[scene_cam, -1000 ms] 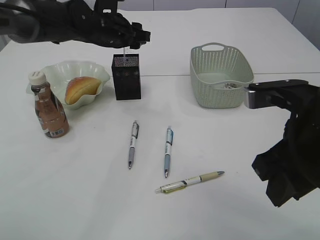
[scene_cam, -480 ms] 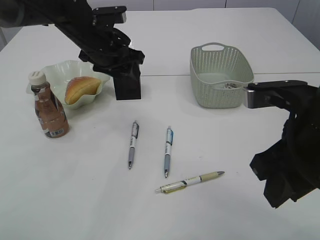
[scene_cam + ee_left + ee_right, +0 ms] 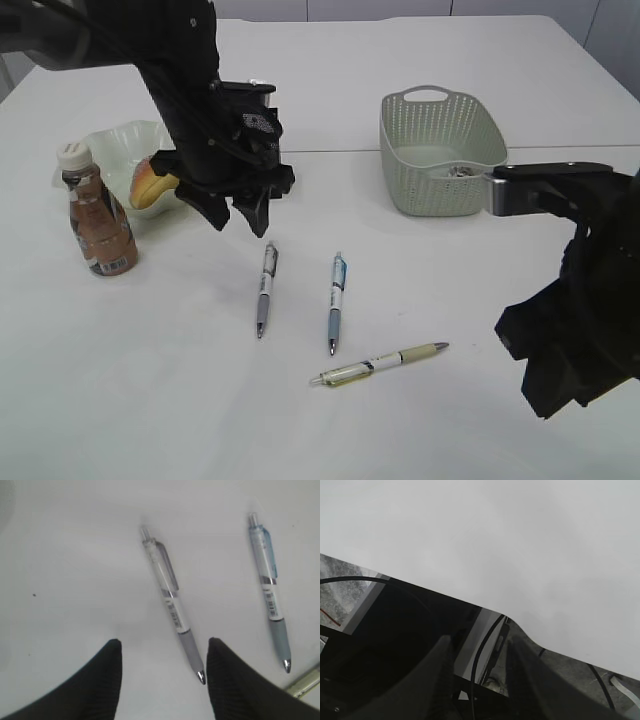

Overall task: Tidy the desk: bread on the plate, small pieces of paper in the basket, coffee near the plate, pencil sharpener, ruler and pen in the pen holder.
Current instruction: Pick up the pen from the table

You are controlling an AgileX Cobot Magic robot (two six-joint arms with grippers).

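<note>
At the far left of the white table (image 3: 150, 400) stands the coffee bottle (image 3: 96, 222), upright, just beside the pale scalloped plate (image 3: 118, 142), and the bread (image 3: 150, 186) lies on that plate, partly hidden behind the left arm. The left claw (image 3: 232, 215) hangs pointing down in front of the plate, its two dark fingers (image 3: 95, 680) spread apart with nothing between them; it is open and empty. The pen holder sits behind that arm and I can only glimpse a bit of mesh, so I cannot tell what is in it. Just below the claw lies the grey pen (image 3: 265, 288), and in the left wrist view that grey pen (image 3: 172, 610) runs down between the fingers, its tip close to the right one but not gripped. Beside it to the right lies the blue pen (image 3: 336, 303), roughly parallel, and lower down the green pen (image 3: 380, 364) lies at a slant. Further right sits the green basket (image 3: 440, 190) with a small crumpled paper scrap (image 3: 458, 171) inside. At the far right the right arm hangs over the table edge; the right claw (image 3: 477, 662) has its fingers parted, holding nothing, over bare table
</note>
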